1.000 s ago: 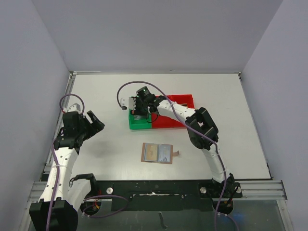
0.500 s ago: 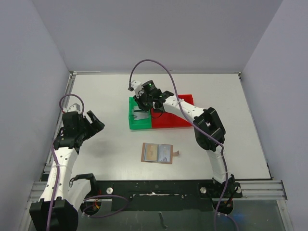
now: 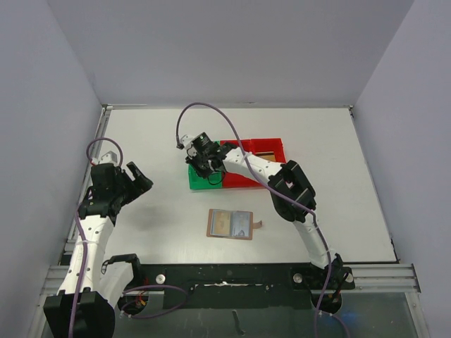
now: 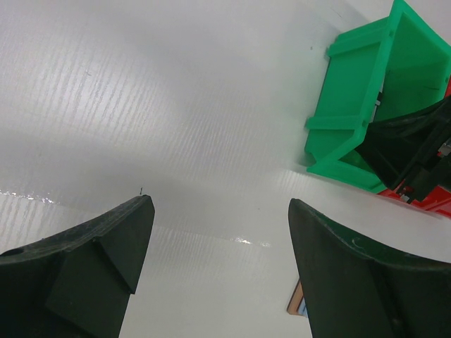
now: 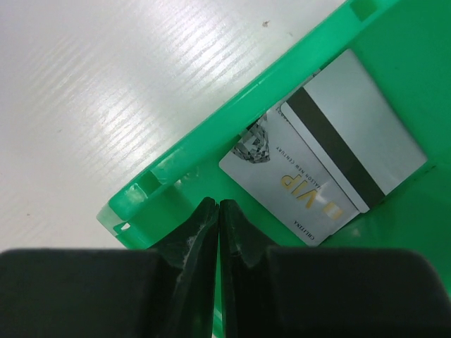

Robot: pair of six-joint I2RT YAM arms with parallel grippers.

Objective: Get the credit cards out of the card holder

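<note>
The card holder point(image 3: 230, 224) lies open and flat on the table near the front, with cards showing in its pale pockets and its small tab point(image 3: 258, 224) to the right. Its corner point(image 4: 296, 308) peeks past a finger in the left wrist view. My right gripper point(image 3: 210, 171) point(image 5: 219, 204) hangs over the green bin point(image 3: 201, 181) point(image 5: 211, 151), shut with nothing between its fingers. Two credit cards lie in that bin: a silver VIP card point(image 5: 292, 186) and one showing a black stripe point(image 5: 352, 137). My left gripper point(image 3: 139, 179) point(image 4: 220, 204) stands open and empty at the left.
A red bin point(image 3: 257, 163) adjoins the green one on its right. The green bin's outer wall point(image 4: 352, 120) shows in the left wrist view, with the right arm's dark body point(image 4: 412, 151) beside it. White walls close in the table on three sides.
My right gripper's jaws have closed empty above the green bin, and its wrist has shifted back and then left. The left arm and the card holder have not moved.
</note>
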